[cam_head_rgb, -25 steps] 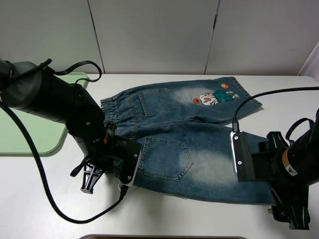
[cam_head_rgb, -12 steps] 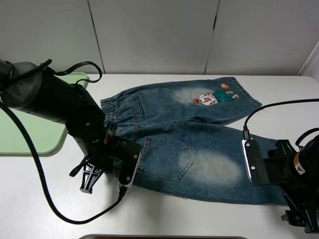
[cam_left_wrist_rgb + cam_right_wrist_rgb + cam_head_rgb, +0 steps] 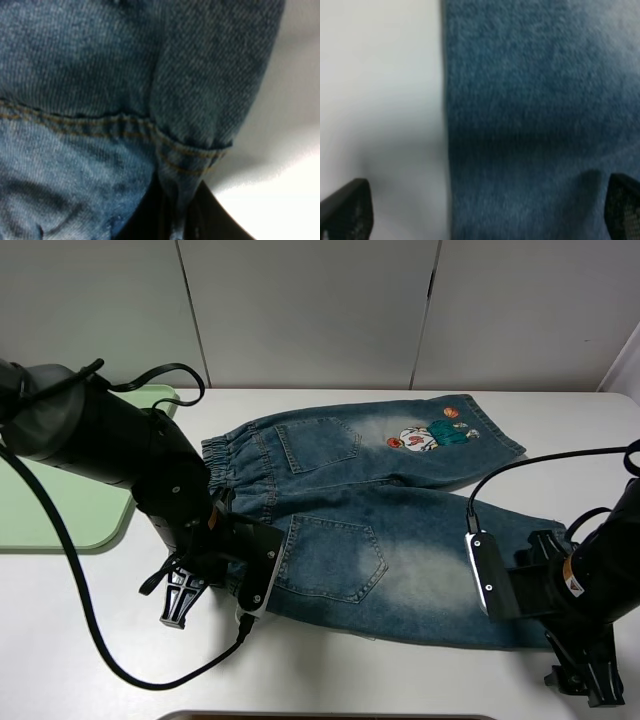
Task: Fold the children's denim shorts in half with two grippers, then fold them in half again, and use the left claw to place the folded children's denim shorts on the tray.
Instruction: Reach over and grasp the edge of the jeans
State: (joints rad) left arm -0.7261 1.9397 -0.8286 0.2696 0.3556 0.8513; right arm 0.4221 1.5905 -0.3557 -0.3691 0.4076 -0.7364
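Left tool (image 3: 175, 220): jaws pinched tight on a stitched corner of the blue washed-denim children's shorts (image 3: 380, 530), at the waistband end of the near leg. No shift over the last second, and the grip holds.

Right tool (image 3: 485, 207): jaws spread as wide as they go, with nothing in them. In the wrist view one fingertip is over the white surface (image 3: 100, 660) and the other over denim, so the cloth's edge runs between them. The view is too blurred to tell whether either finger touches the cloth.

Change: half a second ago my right arm had shifted slightly toward the right edge of the surface. It has now come back in and sits lower, by the hem end of the same near leg. Reads as a re-aim, not a retreat.

Shorts: flat and unfolded on the surface, back pockets up, cartoon patch (image 3: 432, 435) on the far leg. The pale-green flat plastic tray (image 3: 60, 510) is at far left, partly behind my left arm, with no part of the shorts on it.

Meaning: one end is secured; the other is lined up but not yet gripped. First fold not begun. Judged next: close the right tool on the hem, then lift both ends together. Risk: catching only the top layer.
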